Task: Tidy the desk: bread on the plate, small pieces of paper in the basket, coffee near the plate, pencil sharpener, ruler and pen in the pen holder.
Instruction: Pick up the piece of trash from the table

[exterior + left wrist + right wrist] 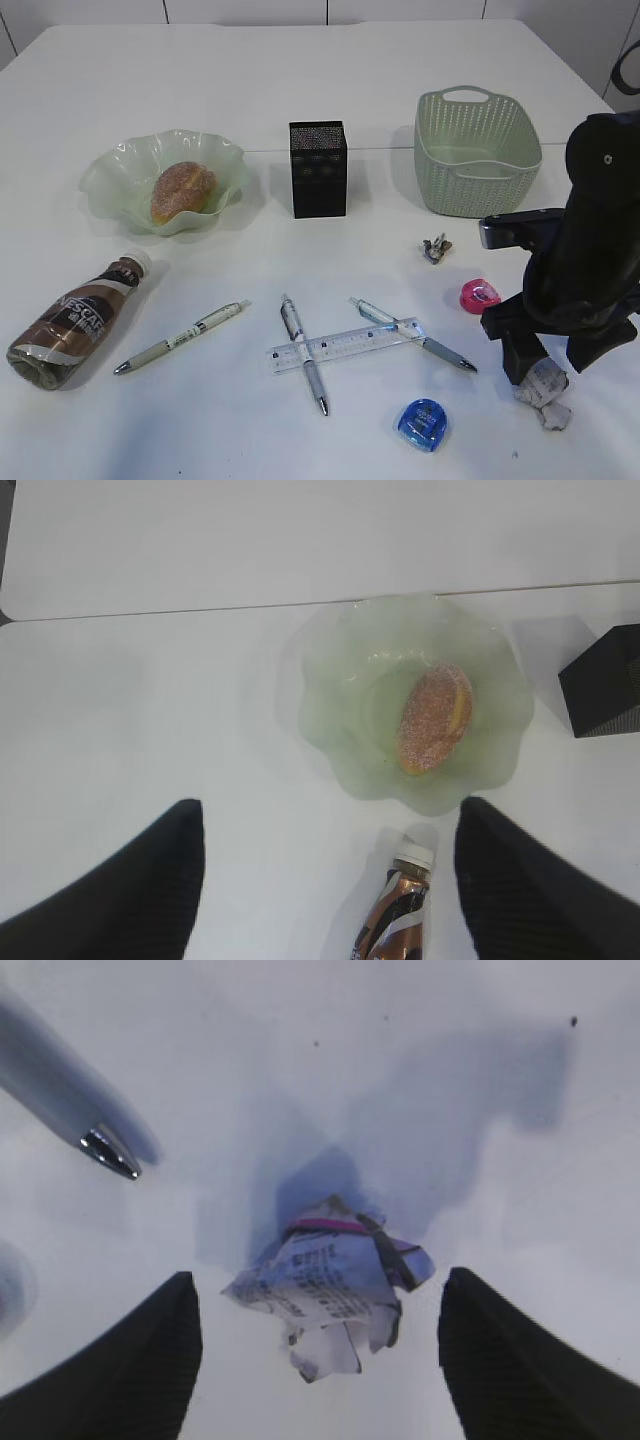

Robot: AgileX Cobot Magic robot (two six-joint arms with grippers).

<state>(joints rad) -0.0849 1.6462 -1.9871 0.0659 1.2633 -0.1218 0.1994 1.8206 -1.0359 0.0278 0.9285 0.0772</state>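
Observation:
The bread lies in the ruffled green plate at the back left. The coffee lies on its side in front of the plate, cap toward it. My left gripper hangs open above the desk, with the coffee cap near its right finger. My right gripper is open and low over the white paper wad, which sits between the fingers untouched. A small grey-brown wad lies in front of the basket. The pen holder stands mid-table. The ruler crosses two pens.
A third pen lies left of the ruler. A pink sharpener sits just left of my right arm, and a blue sharpener lies near the front edge. A pen tip shows beyond the left finger in the right wrist view.

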